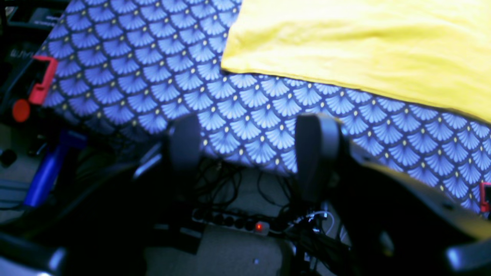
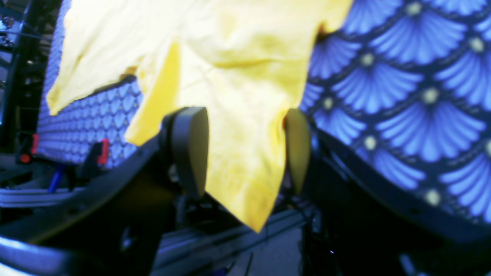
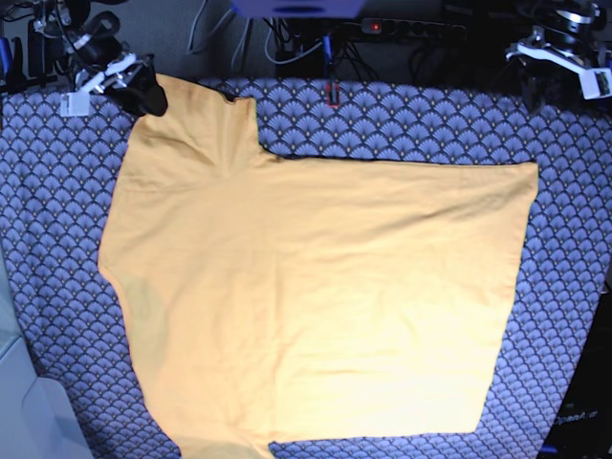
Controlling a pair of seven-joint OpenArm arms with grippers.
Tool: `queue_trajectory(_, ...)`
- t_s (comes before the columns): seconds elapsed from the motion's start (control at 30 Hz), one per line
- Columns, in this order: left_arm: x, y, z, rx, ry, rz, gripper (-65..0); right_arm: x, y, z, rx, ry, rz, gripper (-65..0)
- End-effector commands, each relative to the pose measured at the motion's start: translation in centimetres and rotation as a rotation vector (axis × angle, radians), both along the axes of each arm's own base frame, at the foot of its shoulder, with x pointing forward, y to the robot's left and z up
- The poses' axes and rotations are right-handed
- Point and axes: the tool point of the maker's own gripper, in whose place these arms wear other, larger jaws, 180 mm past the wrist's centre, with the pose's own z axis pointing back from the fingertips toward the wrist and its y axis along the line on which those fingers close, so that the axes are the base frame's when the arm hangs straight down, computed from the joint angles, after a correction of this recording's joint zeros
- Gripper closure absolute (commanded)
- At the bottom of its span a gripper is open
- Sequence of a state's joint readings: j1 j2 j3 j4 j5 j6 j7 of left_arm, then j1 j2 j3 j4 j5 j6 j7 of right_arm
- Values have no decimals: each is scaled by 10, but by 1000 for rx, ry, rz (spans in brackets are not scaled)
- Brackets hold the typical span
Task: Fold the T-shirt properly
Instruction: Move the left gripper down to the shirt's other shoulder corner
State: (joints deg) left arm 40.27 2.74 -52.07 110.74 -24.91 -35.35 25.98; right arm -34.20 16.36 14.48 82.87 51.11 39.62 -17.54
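A yellow T-shirt [image 2: 238, 76] is hanging down between the two fingers of the right claw [image 2: 247, 149], its pointed tip dangling below them. The fingers are standing apart on either side of the cloth. A blue scallop-patterned cover [image 2: 402, 99] is lying beyond and right of the T-shirt. Two red clamps [image 2: 102, 151] are gripping the cover's far left edge.

The table [image 3: 574, 287] is covered by a blue-grey cloth with a scallop pattern. On it the yellow-orange T-shirt [image 3: 316, 306] lies spread out flat and takes most of the surface. One sleeve reaches to the near right corner of the table, and its tip hangs over the edge. The straight hem lies near the left edge. Bare cover shows along the left, near and right sides.
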Motion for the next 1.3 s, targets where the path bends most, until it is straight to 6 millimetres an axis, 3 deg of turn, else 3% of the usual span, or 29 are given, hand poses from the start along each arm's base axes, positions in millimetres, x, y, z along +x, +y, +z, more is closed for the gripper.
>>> queue_trajectory(0.0, 2, 2, 10, 13, -32, 0, -383, -3, -1, 1, -12, 7, 22, -326)
queue_trajectory(0.23, 8, 3, 12, 13, -51, 2, -383, 1, -1, 2, -11, -1, 22, -289)
queue_trajectory(0.37, 12, 4, 12, 11, -60, 4, -384, -3, -8, -11, -9, 35, 1, -232)
queue_trajectory(0.57, 17, 4, 15, 12, -77, 3, -384, -12, -18, -36, 1, 104, -42, -227)
queue_trajectory(0.7, 14, 13, 18, 31, -79, 28, -384, -14, -19, -37, 1, 111, -44, -228)
queue_trajectory(0.97, 14, 14, 19, 34, -79, 29, -384, -21, 5, -42, 6, 146, 91, -226)
queue_trajectory(1.27, 14, 14, 19, 34, -79, 29, -384, -21, 4, -42, -4, 148, 106, -224)
